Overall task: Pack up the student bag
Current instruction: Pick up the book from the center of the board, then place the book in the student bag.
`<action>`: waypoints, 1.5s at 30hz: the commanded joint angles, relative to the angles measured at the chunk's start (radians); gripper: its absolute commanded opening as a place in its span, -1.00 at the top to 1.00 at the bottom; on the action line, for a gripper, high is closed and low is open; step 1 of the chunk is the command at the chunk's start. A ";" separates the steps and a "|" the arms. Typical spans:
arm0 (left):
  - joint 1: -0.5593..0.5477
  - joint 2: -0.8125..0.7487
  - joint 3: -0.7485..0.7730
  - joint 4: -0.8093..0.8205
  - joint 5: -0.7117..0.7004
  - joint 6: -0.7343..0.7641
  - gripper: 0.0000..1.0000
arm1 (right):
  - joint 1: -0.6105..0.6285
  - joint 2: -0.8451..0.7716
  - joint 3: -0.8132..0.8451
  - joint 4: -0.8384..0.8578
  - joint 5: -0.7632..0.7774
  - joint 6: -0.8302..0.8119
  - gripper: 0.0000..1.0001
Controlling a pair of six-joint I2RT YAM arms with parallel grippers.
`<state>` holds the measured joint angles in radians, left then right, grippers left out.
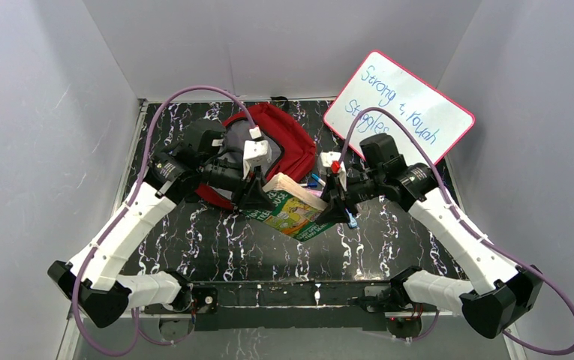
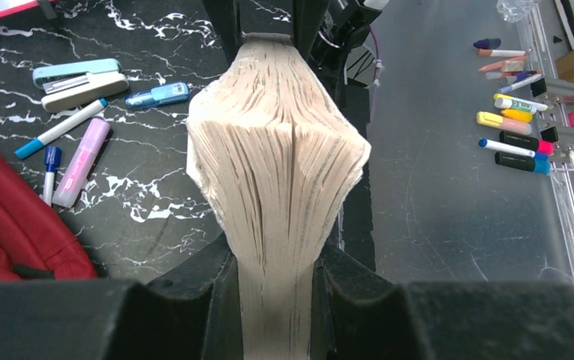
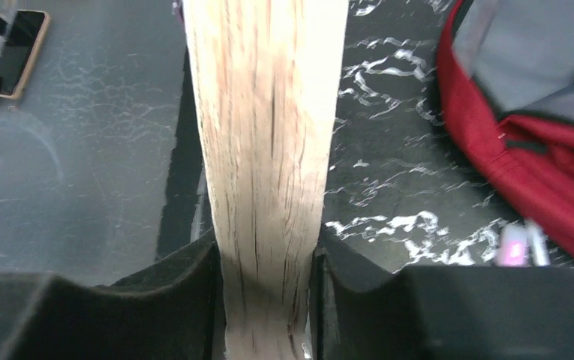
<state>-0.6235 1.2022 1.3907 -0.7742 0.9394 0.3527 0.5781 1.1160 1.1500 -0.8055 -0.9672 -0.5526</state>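
Plain pale grey walls (image 1: 36,112) close in the back and both sides under soft, even light. The tabletop (image 1: 216,247) is black with white marble veining, and a pink-framed whiteboard (image 1: 400,105) with blue handwriting leans at the right wall. A dull grey metal surface (image 2: 456,225) lies past the tabletop's edge

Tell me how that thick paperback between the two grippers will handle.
Probably floppy: the paperback bulges and fans between the left gripper and right gripper. Likely fairly heavy, given its thick page block. It may splay open if one side lets go.
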 commanded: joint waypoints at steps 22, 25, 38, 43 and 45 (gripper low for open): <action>-0.007 -0.153 -0.067 0.133 -1.190 -0.732 1.00 | -0.001 -0.108 0.042 0.226 1.008 0.825 -0.97; -0.007 -0.142 -0.023 0.060 -1.338 -0.796 1.00 | 0.000 0.008 0.105 0.076 1.044 0.881 -0.97; -0.006 -0.131 0.122 -0.235 -1.760 -1.010 1.00 | -0.001 0.148 0.096 0.131 0.936 0.826 -0.97; -0.007 -0.165 0.112 -0.245 -1.782 -1.043 1.00 | 0.054 0.328 0.235 0.192 0.976 0.787 -0.97; -0.007 -0.165 0.111 -0.259 -1.774 -1.054 1.00 | 0.114 0.466 0.382 0.164 1.061 0.739 -0.97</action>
<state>-0.6296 1.0733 1.4857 -1.0348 -0.7471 -0.6453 0.6060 1.4155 1.3216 -0.6941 -0.0051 0.2611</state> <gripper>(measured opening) 0.249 0.985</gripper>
